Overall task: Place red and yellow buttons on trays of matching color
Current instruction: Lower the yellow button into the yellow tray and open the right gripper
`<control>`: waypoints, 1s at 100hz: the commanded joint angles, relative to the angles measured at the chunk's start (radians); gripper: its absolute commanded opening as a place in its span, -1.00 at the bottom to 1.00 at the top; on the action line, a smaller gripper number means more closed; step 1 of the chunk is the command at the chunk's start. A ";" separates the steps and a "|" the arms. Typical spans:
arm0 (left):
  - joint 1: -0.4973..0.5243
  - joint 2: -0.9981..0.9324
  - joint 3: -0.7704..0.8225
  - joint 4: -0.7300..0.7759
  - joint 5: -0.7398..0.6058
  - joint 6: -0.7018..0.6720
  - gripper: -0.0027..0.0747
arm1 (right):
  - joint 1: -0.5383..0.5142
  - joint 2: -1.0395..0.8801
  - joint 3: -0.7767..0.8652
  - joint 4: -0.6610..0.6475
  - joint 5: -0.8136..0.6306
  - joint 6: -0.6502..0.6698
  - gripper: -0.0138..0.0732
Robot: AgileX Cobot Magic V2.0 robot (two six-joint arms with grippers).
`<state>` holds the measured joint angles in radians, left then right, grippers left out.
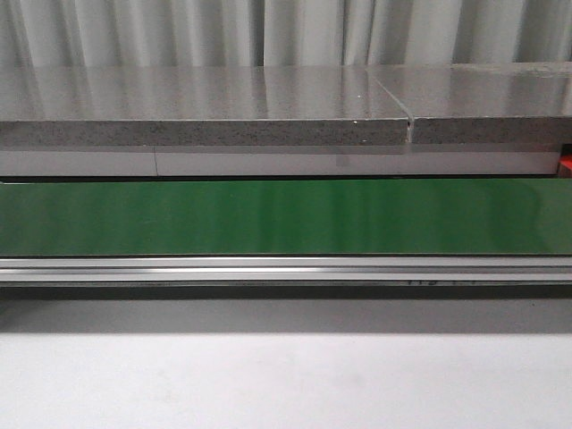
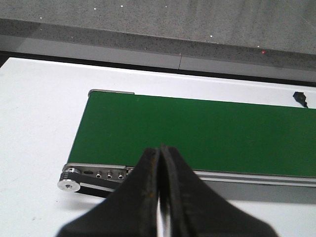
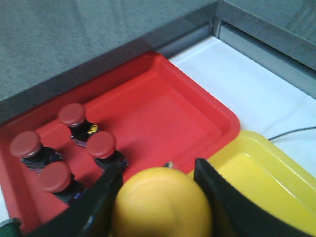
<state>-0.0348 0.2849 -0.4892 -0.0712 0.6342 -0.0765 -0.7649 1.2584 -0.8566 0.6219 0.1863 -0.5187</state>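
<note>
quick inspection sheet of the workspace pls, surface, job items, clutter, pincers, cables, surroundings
surface: white table carrying a bare green conveyor belt
job's things: four red buttons in the red tray; yellow button held, yellow tray beside the red one
clutter: nothing seen
grippers: left pincer shut, holding nothing; right pincer shut on the yellow button
cables: thin cable on the table by the yellow tray
surroundings: grey stone ledge, pale curtain
</note>
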 commanded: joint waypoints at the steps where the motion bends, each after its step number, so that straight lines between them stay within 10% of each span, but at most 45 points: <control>1: -0.009 0.008 -0.023 -0.010 -0.068 -0.001 -0.98 | -0.029 0.025 -0.030 0.015 -0.073 0.001 -0.38; 100: -0.009 0.008 -0.023 -0.010 -0.068 -0.001 -0.98 | -0.120 0.305 0.060 0.081 -0.068 0.004 -0.38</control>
<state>-0.0348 0.2849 -0.4892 -0.0712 0.6342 -0.0765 -0.8833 1.5858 -0.7758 0.6887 0.1620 -0.5144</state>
